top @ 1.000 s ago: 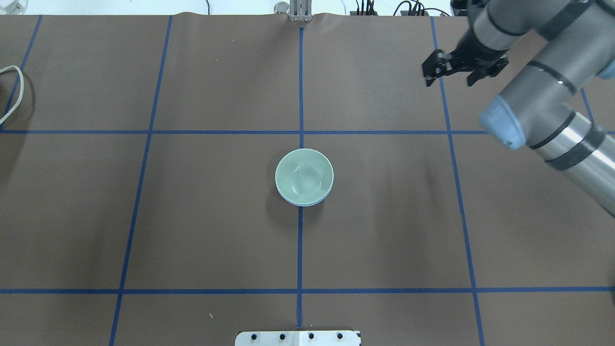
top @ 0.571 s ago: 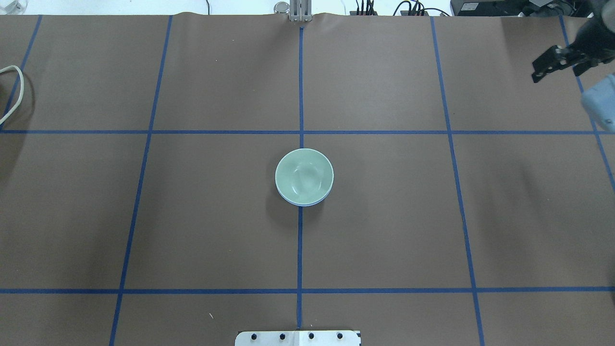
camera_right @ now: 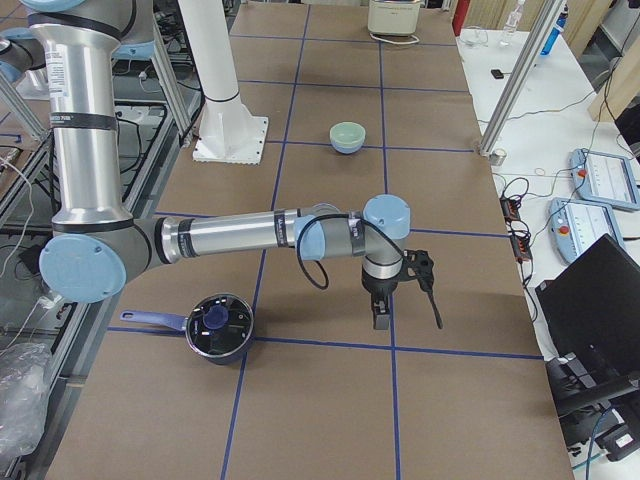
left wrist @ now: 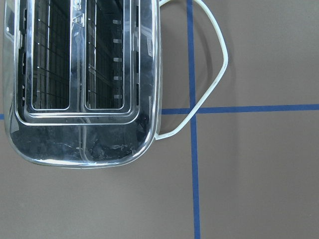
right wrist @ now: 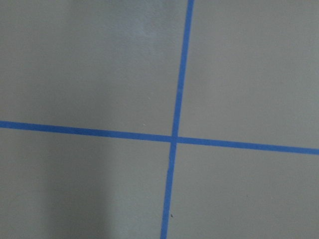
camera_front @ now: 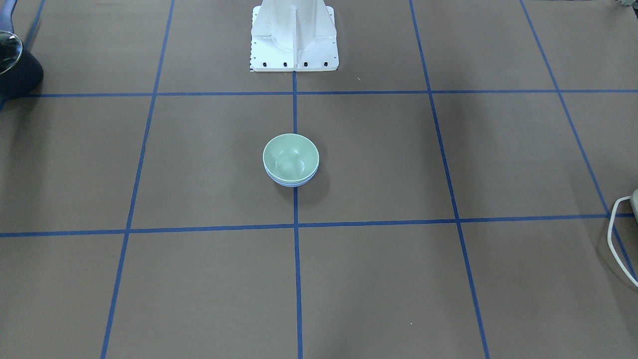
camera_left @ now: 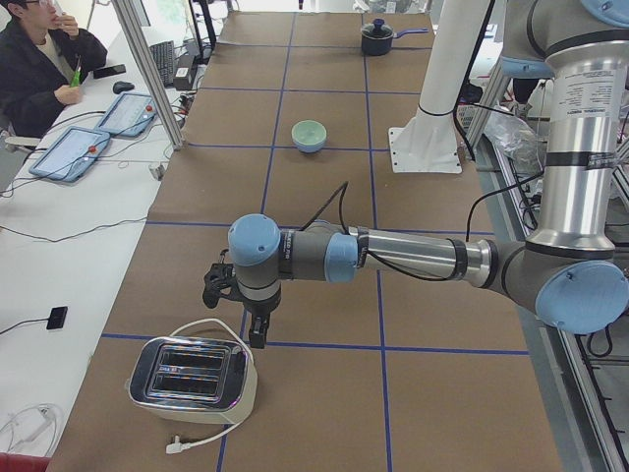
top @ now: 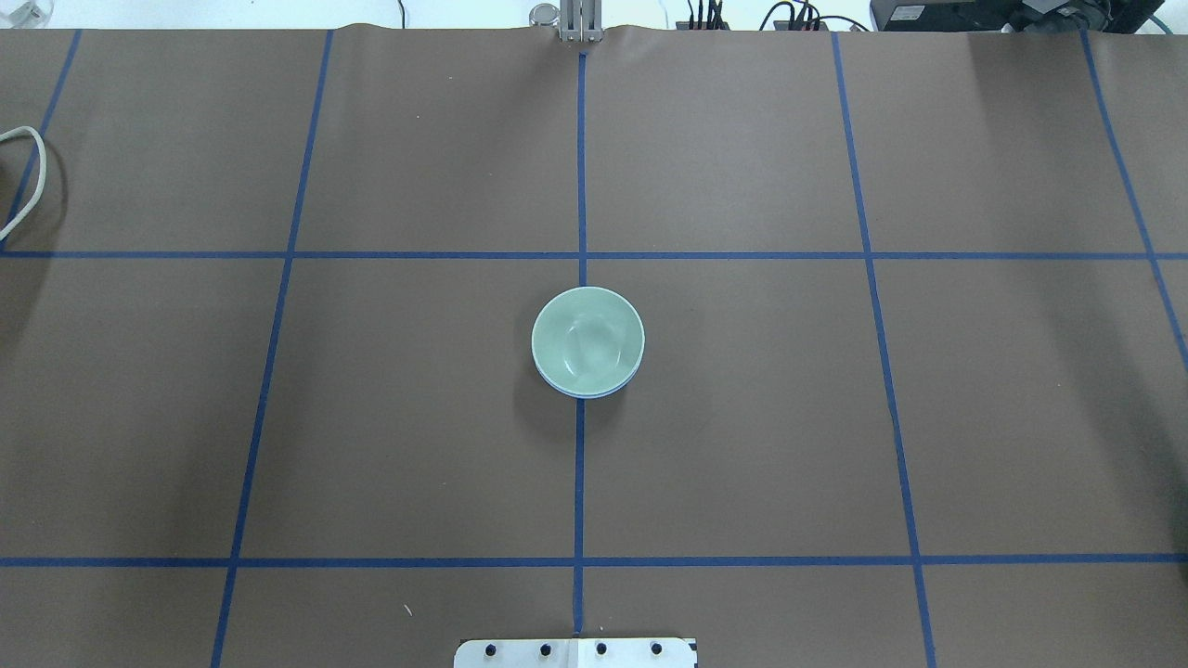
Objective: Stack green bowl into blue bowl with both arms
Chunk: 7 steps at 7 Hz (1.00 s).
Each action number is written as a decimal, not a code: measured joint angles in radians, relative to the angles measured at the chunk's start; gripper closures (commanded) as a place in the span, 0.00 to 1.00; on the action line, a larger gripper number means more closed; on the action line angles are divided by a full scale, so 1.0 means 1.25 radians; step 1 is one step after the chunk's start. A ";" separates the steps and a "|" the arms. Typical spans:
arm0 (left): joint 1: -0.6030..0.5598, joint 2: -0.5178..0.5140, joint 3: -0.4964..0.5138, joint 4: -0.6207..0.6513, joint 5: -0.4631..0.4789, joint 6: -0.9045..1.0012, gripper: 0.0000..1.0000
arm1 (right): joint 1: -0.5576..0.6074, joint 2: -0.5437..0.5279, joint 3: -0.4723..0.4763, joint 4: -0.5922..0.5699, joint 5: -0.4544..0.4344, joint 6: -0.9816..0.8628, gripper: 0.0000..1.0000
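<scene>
The pale green bowl (top: 587, 340) sits nested inside the blue bowl (top: 583, 394) at the table's centre; only a thin blue rim shows under it. The stack also shows in the front-facing view, green bowl (camera_front: 290, 156) over the blue bowl's rim (camera_front: 292, 184). No gripper touches it. My left gripper (camera_left: 236, 320) hangs far from the bowls, just above the toaster, seen only in the exterior left view. My right gripper (camera_right: 408, 318) hangs over bare table near the pot, seen only in the exterior right view. Both are open.
A chrome toaster (left wrist: 82, 82) with a white cord (top: 28, 176) stands at the table's left end. A dark pot (camera_right: 218, 325) stands at the right end. The white pedestal (camera_front: 294, 35) is at the robot's edge.
My right arm has swung away to the right and left the overhead view. The stacked bowls have not moved.
</scene>
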 measured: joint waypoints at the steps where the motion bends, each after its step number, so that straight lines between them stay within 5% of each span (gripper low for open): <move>1: 0.000 0.003 0.001 -0.012 0.001 0.001 0.01 | 0.024 -0.033 0.019 0.001 0.018 -0.001 0.00; 7: 0.001 0.025 0.003 -0.026 0.002 0.001 0.01 | 0.040 -0.074 0.045 0.001 0.029 0.010 0.00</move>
